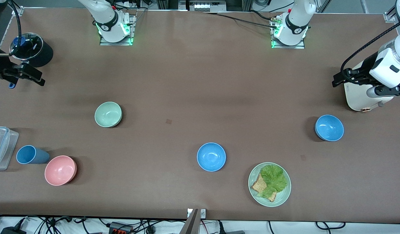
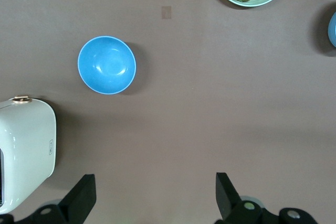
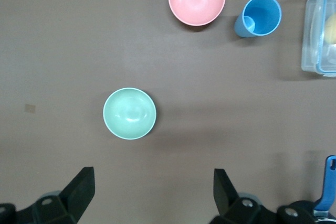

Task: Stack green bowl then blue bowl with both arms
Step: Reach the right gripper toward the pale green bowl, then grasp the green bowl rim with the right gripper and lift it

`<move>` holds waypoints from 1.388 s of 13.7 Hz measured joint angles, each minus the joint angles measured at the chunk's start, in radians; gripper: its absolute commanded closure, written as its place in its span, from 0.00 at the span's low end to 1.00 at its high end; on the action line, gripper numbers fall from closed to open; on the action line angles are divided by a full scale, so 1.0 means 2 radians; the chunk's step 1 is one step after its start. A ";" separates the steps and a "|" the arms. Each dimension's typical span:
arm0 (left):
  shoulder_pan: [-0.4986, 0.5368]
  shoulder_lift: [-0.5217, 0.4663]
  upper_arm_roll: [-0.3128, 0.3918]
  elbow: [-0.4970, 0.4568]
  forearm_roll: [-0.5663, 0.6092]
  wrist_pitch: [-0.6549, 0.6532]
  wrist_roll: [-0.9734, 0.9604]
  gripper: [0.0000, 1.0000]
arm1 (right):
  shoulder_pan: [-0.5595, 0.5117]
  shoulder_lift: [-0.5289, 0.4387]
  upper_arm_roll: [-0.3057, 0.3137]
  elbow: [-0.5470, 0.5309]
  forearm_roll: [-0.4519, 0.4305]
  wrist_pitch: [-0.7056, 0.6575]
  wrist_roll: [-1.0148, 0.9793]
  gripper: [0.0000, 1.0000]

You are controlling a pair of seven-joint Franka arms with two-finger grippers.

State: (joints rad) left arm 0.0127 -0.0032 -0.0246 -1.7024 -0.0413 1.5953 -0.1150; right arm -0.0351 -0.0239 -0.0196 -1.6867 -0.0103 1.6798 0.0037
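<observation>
Brown matte covering runs over the whole counter (image 1: 200,81), a surface on which a smooth bowl would likely slide if nudged sideways; both arms wait at its ends, the left pincer (image 2: 152,195) high near a cream appliance (image 1: 357,96), the right pincer (image 3: 152,192) high near a dark pot with a glass lid (image 1: 32,50); each stands wide with nothing between its fingers. Of the task's things, the green bowl (image 1: 108,114) sits upright toward the right arm's end, well apart from all else; one blue bowl (image 1: 211,157) stands near mid-counter, beside the plate of toast and lettuce (image 1: 269,184); a second blue bowl (image 1: 329,127) lies toward the left arm's end. All look light, rigid, thin-walled and glossy inside, so a pinch across the rim, one finger in and one out, seems the surest hold; too shallow a bite could slip. Which blue bowl is meant cannot be told; the clear box (image 1: 0,148) is cut off by the front view's edge, its contents unclear.
</observation>
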 measured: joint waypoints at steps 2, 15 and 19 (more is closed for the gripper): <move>0.000 0.000 -0.001 0.000 0.000 0.000 0.000 0.00 | 0.001 0.000 0.002 0.000 -0.010 0.001 -0.001 0.00; 0.001 0.010 0.000 0.009 0.000 0.001 -0.001 0.00 | 0.002 0.122 0.005 -0.015 -0.012 0.034 -0.001 0.00; 0.001 0.011 0.000 0.011 0.000 0.001 -0.001 0.00 | 0.002 0.202 0.005 -0.016 -0.012 0.078 0.000 0.00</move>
State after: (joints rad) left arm 0.0147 0.0190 -0.0256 -1.6812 -0.0413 1.5965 -0.1172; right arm -0.0319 0.3792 -0.0092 -1.7185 -0.0350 1.8351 0.0030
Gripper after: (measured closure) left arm 0.000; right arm 0.000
